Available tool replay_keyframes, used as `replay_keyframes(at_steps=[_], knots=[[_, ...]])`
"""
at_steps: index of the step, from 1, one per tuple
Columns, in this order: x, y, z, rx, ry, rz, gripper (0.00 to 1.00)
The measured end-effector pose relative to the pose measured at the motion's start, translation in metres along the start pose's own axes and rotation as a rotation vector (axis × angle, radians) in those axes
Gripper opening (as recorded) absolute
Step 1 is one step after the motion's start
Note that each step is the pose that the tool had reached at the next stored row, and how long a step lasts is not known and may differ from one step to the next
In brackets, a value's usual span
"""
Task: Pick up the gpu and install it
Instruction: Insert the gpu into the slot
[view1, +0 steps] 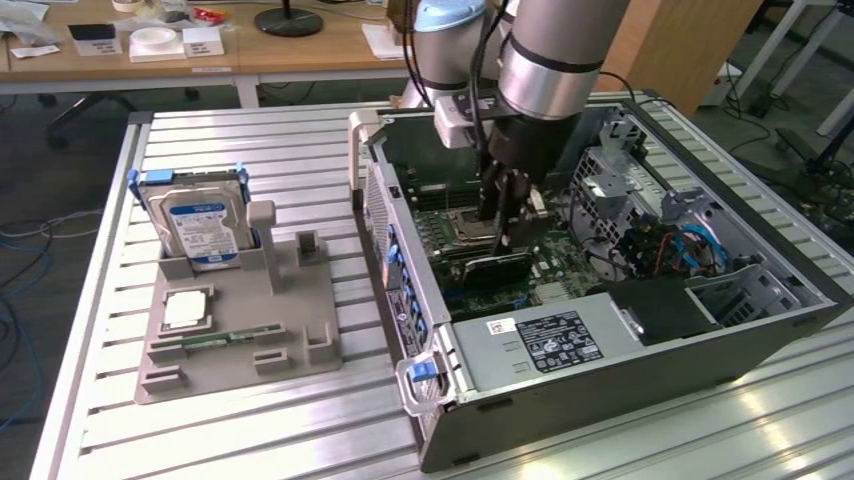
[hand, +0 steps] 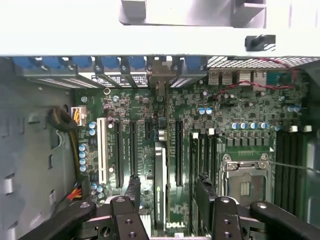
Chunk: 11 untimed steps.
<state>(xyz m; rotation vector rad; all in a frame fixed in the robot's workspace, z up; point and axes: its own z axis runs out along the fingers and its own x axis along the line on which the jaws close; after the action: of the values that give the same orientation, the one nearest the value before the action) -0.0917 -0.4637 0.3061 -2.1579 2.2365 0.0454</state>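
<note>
Hovering inside the open PC case (view1: 627, 330), hand (view1: 511, 232) low over the motherboard (view1: 561, 265), fingers spread wide w/ nothing pinched between them. Seen from the wrist: both fingers (hand: 131, 192) apart, straddling the gpu (hand: 160, 185), which stands edge-on in a slot betw. the two black expansion slots, bracket end toward the case's rear wall. Appears clear of the card on both sides, no contact visible, tho hard to be sure at the tips. In the exterior view, gpu (view1: 483, 268) lying as a dark card just below the hand, near the CPU socket (view1: 470, 222).

Judging progress: pick-up done, card already in the board, looks seated or nearly so; can't confirm fully home or bracket latched from these angles. Little left, by the look of it.

Off on the bench (view1: 267, 150): grey parts holder (view1: 240, 330) w/ hard drive (view1: 200, 225) upright at the exterior view's left, memory stick (view1: 220, 338) flat in its groove, both untouched.
</note>
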Motion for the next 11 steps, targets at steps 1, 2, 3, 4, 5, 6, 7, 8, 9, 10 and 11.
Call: replay_keyframes(at_steps=[1,2,3,4,5,6,7,8,9,10,11], knots=[[0.000,0.0000,-0.0019,0.0000,0.0001,0.000,0.57],[0.000,0.0000,-0.0036,-0.0001,0.0001,0.000,0.57],[0.000,0.0000,-0.0057,-0.0001,0.0001,0.000,0.57],[0.000,0.0000,-0.0078,-0.0001,0.0001,0.000,0.57],[0.000,0.0000,-0.0101,-0.0001,0.0001,0.000,0.57],[-0.001,0.0000,-0.0122,0.0000,0.0000,0.000,0.57],[-0.001,0.0000,-0.0142,0.0000,0.0000,0.000,0.57],[-0.001,0.0000,-0.0161,0.0000,0.0001,0.000,0.57],[-0.001,0.0000,-0.0180,-0.0001,0.0001,0.000,0.57],[-0.001,-0.0001,-0.0189,0.0000,0.0001,0.000,0.57],[-0.001,0.0000,-0.0189,0.0000,-0.0001,0.000,0.57]])
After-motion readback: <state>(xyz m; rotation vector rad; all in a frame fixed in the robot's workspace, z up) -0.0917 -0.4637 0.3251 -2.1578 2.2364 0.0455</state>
